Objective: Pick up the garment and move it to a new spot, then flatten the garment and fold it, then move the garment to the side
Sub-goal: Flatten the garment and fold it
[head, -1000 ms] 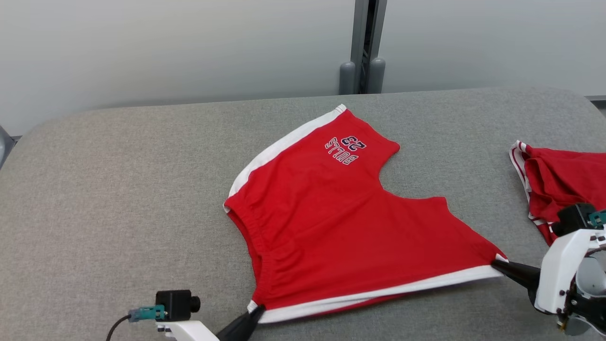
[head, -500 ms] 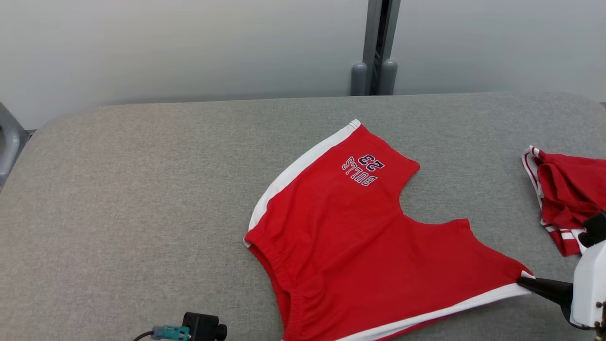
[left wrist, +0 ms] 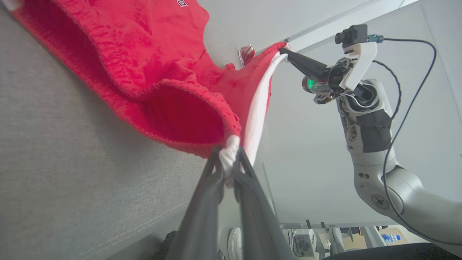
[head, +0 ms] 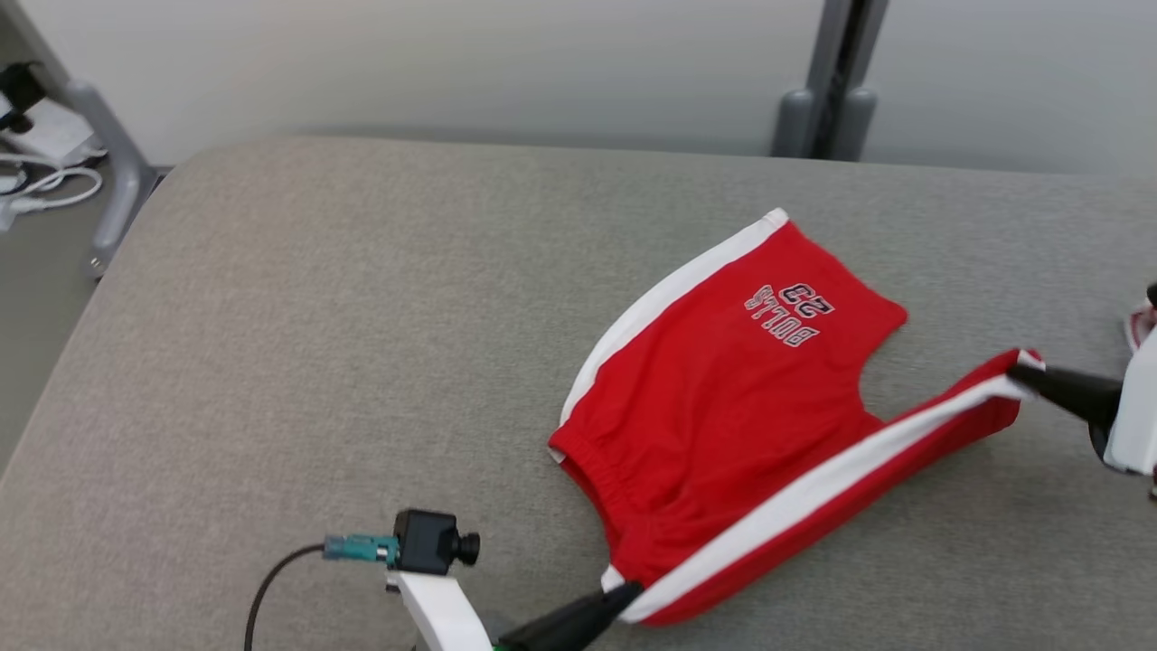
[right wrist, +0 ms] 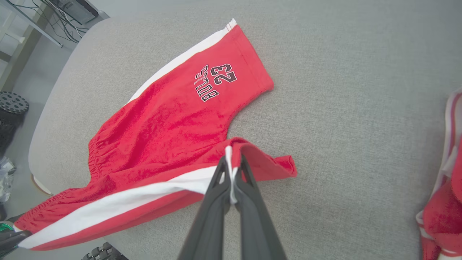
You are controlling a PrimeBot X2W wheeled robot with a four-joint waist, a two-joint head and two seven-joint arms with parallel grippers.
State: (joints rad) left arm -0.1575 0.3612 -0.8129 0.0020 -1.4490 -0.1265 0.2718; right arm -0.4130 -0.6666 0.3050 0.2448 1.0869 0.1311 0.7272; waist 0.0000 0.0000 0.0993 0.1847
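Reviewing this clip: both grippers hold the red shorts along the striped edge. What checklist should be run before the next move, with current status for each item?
1. Pinch of the left gripper on the waistband corner of the shorts: ok.
2. Pinch of the right gripper on the leg-hem corner at the white stripe: ok.
3. Striped edge taut between the two grippers: ok.
4. Far leg with the BULLS 23 print flat on the table: ok.
5. The other red garment apart from the shorts: ok.
6. Held leg smooth: not ok, its hem droops and folds beside the right gripper.
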